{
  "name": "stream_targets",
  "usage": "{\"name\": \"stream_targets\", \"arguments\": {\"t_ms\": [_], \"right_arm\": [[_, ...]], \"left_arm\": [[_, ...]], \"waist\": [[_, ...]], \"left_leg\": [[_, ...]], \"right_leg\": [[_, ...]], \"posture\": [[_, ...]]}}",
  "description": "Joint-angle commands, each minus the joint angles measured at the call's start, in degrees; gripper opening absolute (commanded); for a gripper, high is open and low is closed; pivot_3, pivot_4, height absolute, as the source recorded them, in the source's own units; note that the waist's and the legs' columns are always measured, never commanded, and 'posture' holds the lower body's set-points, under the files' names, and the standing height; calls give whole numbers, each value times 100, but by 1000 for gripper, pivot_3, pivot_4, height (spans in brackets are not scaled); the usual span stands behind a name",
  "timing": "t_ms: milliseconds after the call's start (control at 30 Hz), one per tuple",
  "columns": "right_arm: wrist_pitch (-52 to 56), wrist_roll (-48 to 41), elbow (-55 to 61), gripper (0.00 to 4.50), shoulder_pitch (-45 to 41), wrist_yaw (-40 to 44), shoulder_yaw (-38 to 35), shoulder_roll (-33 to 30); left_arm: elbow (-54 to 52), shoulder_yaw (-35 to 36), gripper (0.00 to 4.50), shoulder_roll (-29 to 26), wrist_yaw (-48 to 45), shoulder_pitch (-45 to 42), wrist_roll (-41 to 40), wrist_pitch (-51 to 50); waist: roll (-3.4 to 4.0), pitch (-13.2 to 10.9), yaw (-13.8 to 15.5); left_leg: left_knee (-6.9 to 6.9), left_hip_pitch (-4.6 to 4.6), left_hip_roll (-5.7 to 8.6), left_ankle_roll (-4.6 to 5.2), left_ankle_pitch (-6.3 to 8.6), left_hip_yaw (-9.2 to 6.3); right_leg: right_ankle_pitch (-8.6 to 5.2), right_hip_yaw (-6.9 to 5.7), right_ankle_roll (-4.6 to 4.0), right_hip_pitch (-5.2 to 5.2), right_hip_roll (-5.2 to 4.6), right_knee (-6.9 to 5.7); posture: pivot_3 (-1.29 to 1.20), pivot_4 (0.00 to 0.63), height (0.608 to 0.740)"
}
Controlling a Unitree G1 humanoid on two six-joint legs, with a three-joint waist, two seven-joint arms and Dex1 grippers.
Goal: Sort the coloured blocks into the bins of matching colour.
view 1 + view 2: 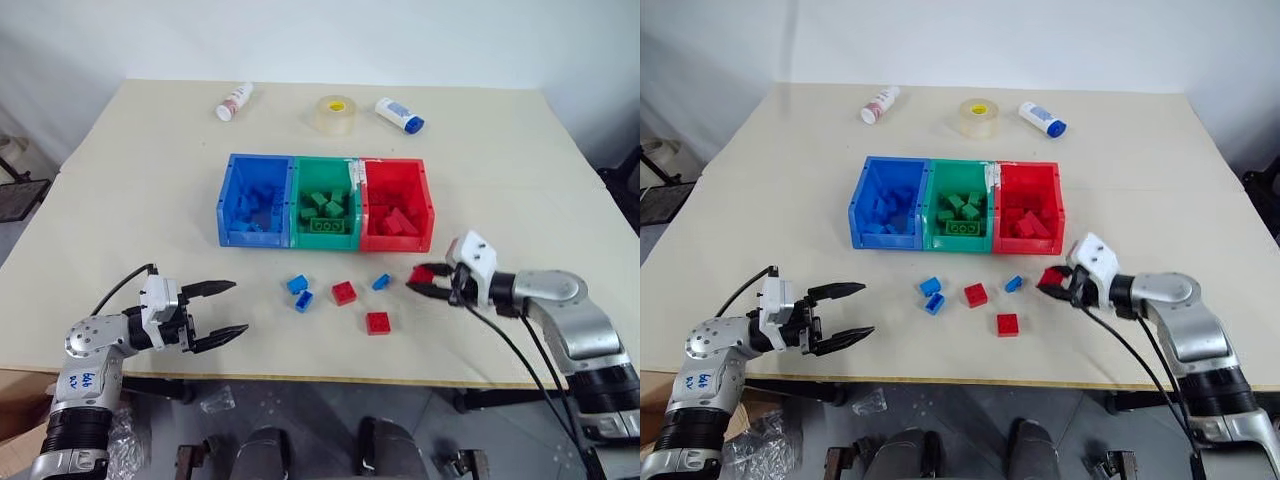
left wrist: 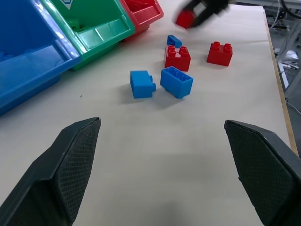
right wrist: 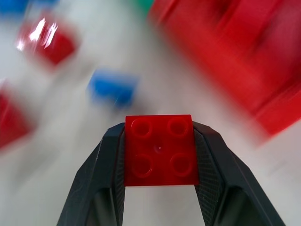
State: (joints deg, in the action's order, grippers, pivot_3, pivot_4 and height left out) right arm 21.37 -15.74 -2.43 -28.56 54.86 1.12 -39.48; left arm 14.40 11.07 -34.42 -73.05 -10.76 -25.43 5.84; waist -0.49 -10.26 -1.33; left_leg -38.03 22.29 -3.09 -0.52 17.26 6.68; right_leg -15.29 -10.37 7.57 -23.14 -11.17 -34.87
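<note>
My right gripper (image 1: 418, 281) is shut on a red block (image 3: 160, 149) and holds it just above the table, in front of the red bin (image 1: 396, 243). The red bin is joined in a row to the green bin (image 1: 325, 162) and the blue bin (image 1: 228, 196), and each holds blocks of its own colour. Loose on the table in front of the bins lie two red blocks (image 1: 344, 292) (image 1: 378, 322) and three blue blocks (image 1: 297, 284) (image 1: 304, 300) (image 1: 381, 282). My left gripper (image 1: 226, 312) hangs open and empty near the front left, pointing at the loose blocks.
At the back of the table stand a roll of clear tape (image 1: 335, 113) and two small white bottles (image 1: 235, 101) (image 1: 399, 114). The table's front edge (image 1: 330, 378) runs just below both grippers.
</note>
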Motion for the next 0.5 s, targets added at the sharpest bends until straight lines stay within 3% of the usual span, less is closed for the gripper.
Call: {"name": "stream_targets", "arguments": {"t_ms": [33,100,233,400,500], "right_arm": [[-282,0,-583,1497,-796,-322,-240,292],[-574,159,-1215,1497,-1314,-568,-229,530],[-1151,515,-2263,2872,-2011,-874,-121,873],[-1192,457,-2008,4469,-1807,-641,-153,869],[-899,257,-1331,4469,-1342,-367,-200,653]], "left_arm": [[89,-3,4500,30,-3,-202,-52,87],[163,-33,4500,48,-29,-283,-38,119],[302,-105,4500,104,-37,-433,-5,179],[372,-126,4500,145,-63,-494,-10,233],[390,-125,4500,156,-96,-495,-21,248]], "waist": [[0,0,-30],[0,0,-39],[0,0,-52],[0,0,-44],[0,0,-25]], "left_leg": [[0,0,0,0,0,3],[0,0,0,-1,0,5],[6,4,2,0,0,22],[7,11,4,0,0,26],[6,12,3,0,0,22]], "right_leg": [[0,2,0,-1,0,-1],[0,4,0,-4,1,-3],[0,20,0,-21,1,-6],[1,24,2,-27,1,-4],[1,23,3,-27,1,-4]], "posture": [[0,150,740],[0,150,740],[0,150,740],[0,150,740],[0,150,740]]}}
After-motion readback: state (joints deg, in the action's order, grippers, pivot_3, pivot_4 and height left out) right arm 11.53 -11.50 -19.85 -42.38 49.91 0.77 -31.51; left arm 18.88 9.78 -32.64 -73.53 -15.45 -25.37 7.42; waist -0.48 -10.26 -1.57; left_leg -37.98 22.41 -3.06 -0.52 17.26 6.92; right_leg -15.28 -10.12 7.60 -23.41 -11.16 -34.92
